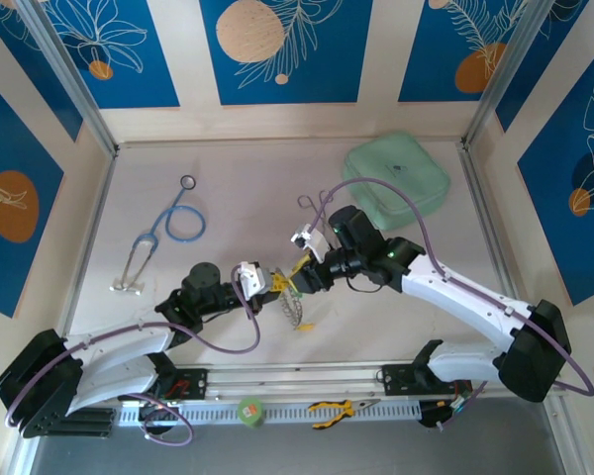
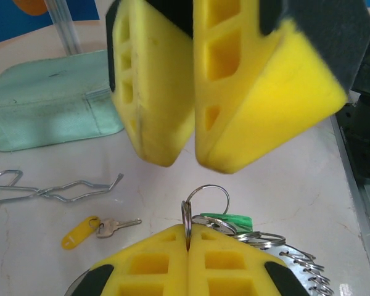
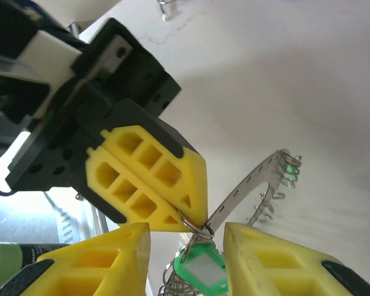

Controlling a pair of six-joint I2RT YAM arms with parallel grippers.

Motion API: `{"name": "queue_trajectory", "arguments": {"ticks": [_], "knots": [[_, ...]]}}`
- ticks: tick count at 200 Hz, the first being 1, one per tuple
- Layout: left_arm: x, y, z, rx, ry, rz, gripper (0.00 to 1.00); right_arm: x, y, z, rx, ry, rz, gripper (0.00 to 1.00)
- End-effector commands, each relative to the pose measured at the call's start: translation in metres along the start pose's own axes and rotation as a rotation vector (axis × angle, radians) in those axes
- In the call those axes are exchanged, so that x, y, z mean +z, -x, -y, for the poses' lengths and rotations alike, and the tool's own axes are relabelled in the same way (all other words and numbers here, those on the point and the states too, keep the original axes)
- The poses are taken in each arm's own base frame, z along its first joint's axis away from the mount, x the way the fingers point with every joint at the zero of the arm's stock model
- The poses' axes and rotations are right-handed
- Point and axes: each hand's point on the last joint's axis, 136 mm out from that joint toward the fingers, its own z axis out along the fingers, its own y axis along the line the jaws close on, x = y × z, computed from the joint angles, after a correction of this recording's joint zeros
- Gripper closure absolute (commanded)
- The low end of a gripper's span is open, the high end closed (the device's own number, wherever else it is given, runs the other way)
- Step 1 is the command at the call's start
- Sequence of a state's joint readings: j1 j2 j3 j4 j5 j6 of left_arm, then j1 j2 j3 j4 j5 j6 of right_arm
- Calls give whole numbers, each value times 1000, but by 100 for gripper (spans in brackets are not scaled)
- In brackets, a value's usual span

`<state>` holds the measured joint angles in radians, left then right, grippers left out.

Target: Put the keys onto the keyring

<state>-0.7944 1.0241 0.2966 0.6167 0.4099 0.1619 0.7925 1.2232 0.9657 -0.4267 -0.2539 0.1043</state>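
A blue stethoscope (image 1: 181, 222) lies on the left of the pale worktop (image 1: 247, 188). A soft green pouch (image 1: 397, 182) sits at the far right, with thin silver forceps (image 1: 315, 202) just beside it. Yellow-handled pliers (image 1: 337, 408) and a green tape roll (image 1: 250, 411) rest at the near edge.

Robot lab test cell, not a home: pale desk (image 1: 238, 158) boxed in by alu frame posts (image 1: 74, 84) w/ blue leaf-print panels (image 1: 277, 49) at top & sides. Left arm (image 1: 109, 361) & right arm (image 1: 455, 292) bolted to slotted rail (image 1: 307, 381) at bottom edge, pliers (image 1: 335, 408) & tape roll (image 1: 250, 412) just below it.
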Motion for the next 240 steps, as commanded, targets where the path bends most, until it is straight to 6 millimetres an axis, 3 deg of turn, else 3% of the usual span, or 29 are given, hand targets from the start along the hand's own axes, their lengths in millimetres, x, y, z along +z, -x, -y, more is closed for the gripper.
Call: {"name": "queue_trajectory", "arguments": {"ticks": [1,61,119,175,215,240], "knots": [[-1,16,-4,16,25,63,100,1,-4,1,107,-36,-53,66],[-1,14,-5,10,28,59,100,7,-9,-3,114,-25,-87,74],[-2,15,-3,13,19,65,100,4,-10,8,152,-56,-80,100],[-5,29,-1,51,17,147,100,11,-23,21,301,56,-121,100],[-4,27,-2,59,24,152,100,9,-15,16,273,94,-108,68],[-3,26,-2,41,21,159,100,0,-8,18,194,63,-66,60]]}}
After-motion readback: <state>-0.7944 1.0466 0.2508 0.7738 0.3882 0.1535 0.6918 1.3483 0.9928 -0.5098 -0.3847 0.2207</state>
